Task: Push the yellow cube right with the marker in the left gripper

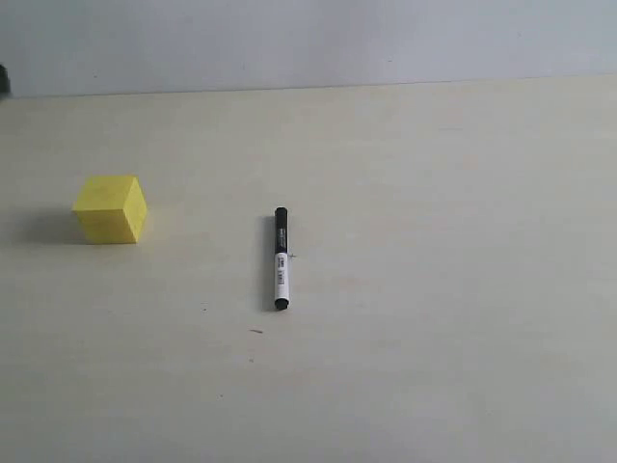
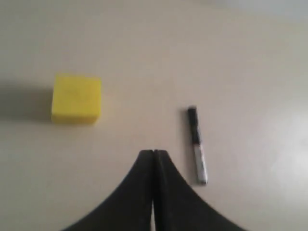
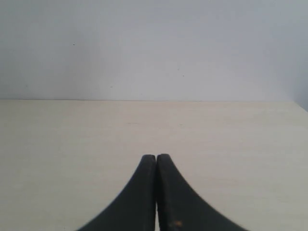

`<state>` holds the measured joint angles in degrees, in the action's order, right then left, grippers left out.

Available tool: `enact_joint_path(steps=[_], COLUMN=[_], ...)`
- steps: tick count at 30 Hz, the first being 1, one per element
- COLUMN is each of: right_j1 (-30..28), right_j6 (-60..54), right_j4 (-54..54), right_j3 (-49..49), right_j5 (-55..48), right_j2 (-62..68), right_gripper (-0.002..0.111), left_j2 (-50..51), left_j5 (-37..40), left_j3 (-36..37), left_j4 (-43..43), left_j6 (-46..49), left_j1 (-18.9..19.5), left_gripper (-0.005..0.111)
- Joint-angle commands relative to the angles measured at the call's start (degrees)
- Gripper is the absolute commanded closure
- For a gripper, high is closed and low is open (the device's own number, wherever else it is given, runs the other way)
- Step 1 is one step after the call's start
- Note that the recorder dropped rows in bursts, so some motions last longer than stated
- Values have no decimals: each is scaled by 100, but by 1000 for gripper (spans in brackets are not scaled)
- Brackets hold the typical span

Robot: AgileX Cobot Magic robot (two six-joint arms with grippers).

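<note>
The yellow cube (image 1: 110, 208) sits on the pale table at the left. The marker (image 1: 281, 258) lies flat near the middle, well to the cube's right, black cap pointing to the far side, nothing touching it. In the left wrist view the cube (image 2: 76, 98) and the marker (image 2: 197, 145) both lie on the table beyond my left gripper (image 2: 153, 153), which is shut and holds nothing. The marker lies well below its fingertips, apart from them. My right gripper (image 3: 156, 157) is shut and empty over bare table. Neither gripper shows in the exterior view.
The light wooden table (image 1: 434, 289) runs back to a plain white wall (image 1: 308, 39). A small dark object (image 1: 3, 80) shows at the far left edge by the wall.
</note>
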<state>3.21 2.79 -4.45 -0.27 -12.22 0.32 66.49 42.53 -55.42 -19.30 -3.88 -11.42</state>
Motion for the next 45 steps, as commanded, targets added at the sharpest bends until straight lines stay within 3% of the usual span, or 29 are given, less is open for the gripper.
enact_joint_path(steps=[1,4,8,11,15,22,32,45], right_j1=[-34,-34,-34,-34,-34,-34,-34,-34], right_j6=[22,22,22,22,22,22,22,22], right_j4=[-4,-4,-4,-4,-4,-4,-4,-4], right_j3=[27,27,27,27,27,27,27,27], right_j5=[83,83,83,83,83,83,83,83], right_j2=[-32,-32,-32,-32,-32,-32,-32,-32], right_gripper=[108,108,108,108,108,108,108,108], left_j2=[1439,2124,2872,3391,4035,4864,5228,5646], left_j5=[1282,1237,1406,1847,2084,1999,1662,1228], left_j3=[-733,-1154,-1790,-2338,-2848,-3254,-3294,-3294], left_j4=[-22,207,1136,1760,1897,1748,1669,1516], left_j6=[35,-222,-1089,-1810,-2226,-2563,-2563,-2528], left_j1=[-488,-1145,-2026,-2501,-2871,-2974,-2974,-2977], left_gripper=[107,107,107,107,107,105,70,70])
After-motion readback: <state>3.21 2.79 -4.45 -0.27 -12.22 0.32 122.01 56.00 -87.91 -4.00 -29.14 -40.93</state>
